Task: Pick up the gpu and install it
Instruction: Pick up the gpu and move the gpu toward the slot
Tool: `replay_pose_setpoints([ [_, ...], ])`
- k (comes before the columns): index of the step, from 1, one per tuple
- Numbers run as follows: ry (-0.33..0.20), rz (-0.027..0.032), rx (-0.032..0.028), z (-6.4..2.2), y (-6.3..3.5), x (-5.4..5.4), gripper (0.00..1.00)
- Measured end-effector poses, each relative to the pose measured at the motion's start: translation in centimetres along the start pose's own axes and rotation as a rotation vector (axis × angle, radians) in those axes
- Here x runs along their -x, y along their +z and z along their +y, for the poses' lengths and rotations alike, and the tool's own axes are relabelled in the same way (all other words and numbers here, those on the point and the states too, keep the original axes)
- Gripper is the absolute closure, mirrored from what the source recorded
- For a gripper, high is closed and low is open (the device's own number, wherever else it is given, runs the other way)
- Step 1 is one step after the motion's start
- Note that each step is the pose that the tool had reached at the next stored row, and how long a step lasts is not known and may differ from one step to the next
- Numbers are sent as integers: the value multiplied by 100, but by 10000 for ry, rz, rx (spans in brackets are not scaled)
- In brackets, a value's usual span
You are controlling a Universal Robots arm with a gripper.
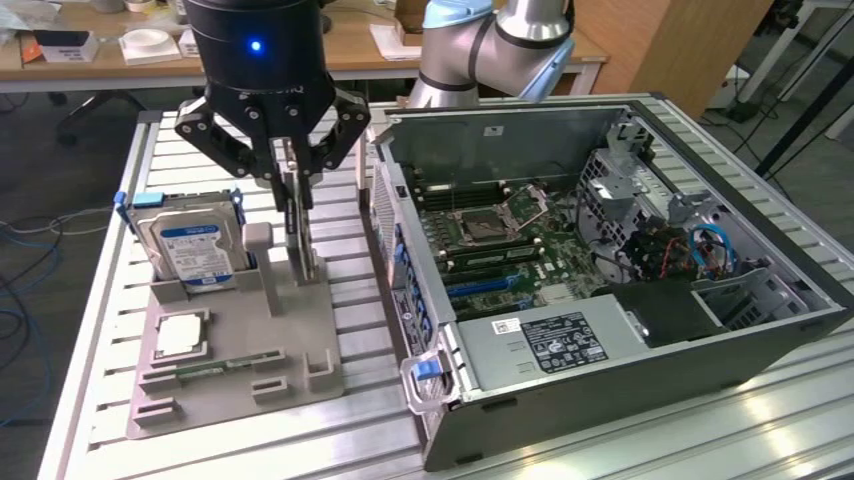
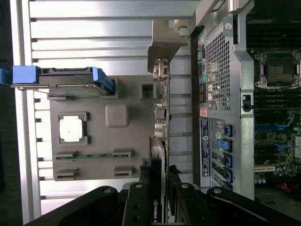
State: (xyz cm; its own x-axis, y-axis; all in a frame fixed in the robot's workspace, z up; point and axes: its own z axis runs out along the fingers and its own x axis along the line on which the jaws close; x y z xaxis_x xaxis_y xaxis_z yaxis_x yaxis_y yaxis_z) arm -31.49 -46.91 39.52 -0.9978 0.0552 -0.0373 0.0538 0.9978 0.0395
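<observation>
Slatted table (image 1: 747, 420) bears holder (image 1: 227, 390) with hard drive (image 1: 194, 250) and gpu (image 1: 307, 250), end effector (image 1: 299, 195) clamping gpu.

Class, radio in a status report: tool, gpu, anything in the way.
Tool shut on gpu, upright in grey holder. Hard drive alongside, apart.

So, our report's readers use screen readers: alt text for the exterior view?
The gripper clamps the upright gpu in a grey holder tray, beside a hard drive. An open computer case lies at the exterior view's right.
</observation>
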Motion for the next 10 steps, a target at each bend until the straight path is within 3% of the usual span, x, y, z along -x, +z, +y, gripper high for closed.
replay_pose_setpoints([
  [10,16,13,-2,5,0,56,74],
])
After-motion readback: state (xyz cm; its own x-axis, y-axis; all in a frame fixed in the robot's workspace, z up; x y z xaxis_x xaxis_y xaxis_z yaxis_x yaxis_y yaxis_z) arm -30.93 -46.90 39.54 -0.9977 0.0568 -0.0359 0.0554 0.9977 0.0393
